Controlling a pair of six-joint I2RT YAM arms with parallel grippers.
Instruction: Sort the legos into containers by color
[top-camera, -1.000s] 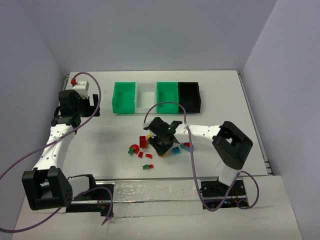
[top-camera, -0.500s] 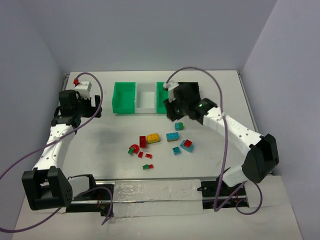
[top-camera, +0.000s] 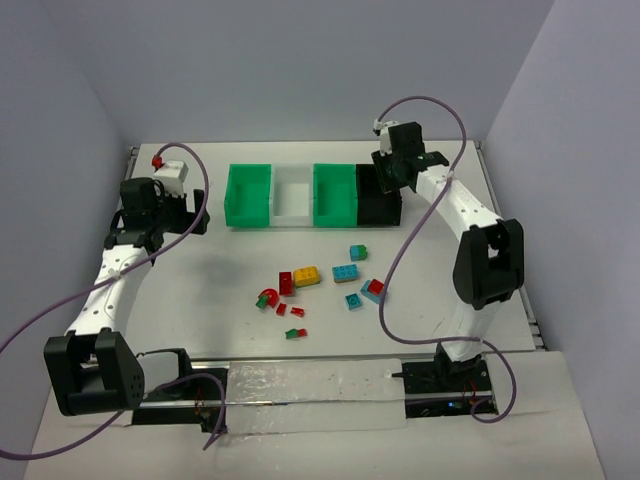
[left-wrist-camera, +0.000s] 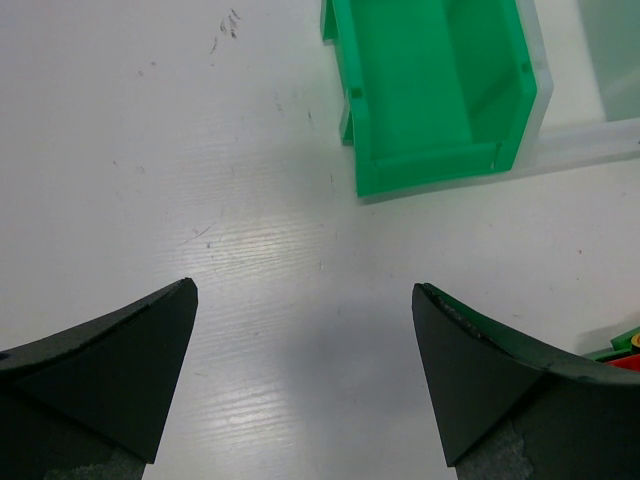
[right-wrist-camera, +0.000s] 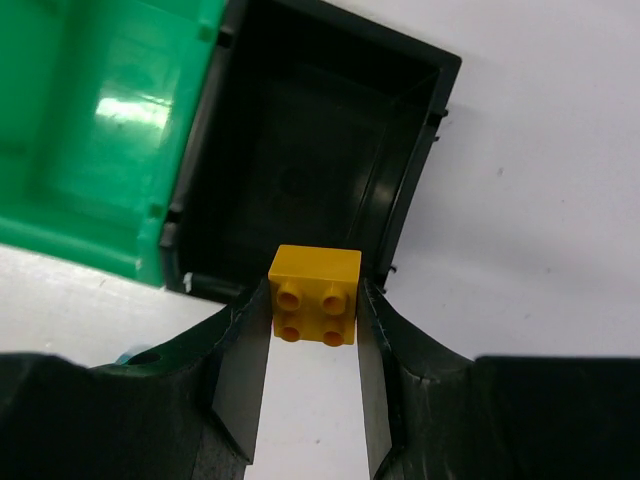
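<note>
My right gripper (right-wrist-camera: 315, 310) is shut on a small yellow brick (right-wrist-camera: 315, 295) and holds it over the near edge of the black bin (right-wrist-camera: 310, 170), beside a green bin (right-wrist-camera: 90, 130). In the top view the right gripper (top-camera: 392, 182) is above the black bin (top-camera: 380, 205) at the right end of the row. The other legos lie loose mid-table: a red and yellow pair (top-camera: 300, 277), a red arch (top-camera: 268, 297), cyan bricks (top-camera: 346, 272) and small red and green pieces (top-camera: 294, 333). My left gripper (left-wrist-camera: 305, 300) is open and empty over bare table.
The row of bins runs green (top-camera: 248, 195), white (top-camera: 293, 193), green (top-camera: 336, 195), black. The left wrist view shows the left green bin (left-wrist-camera: 440, 90) ahead. Grey walls stand behind and at both sides. The right arm's purple cable (top-camera: 400, 260) hangs over the pile.
My right arm has swung from the lego pile up to the back right, carrying the yellow brick to the black bin. The left arm has barely moved.
</note>
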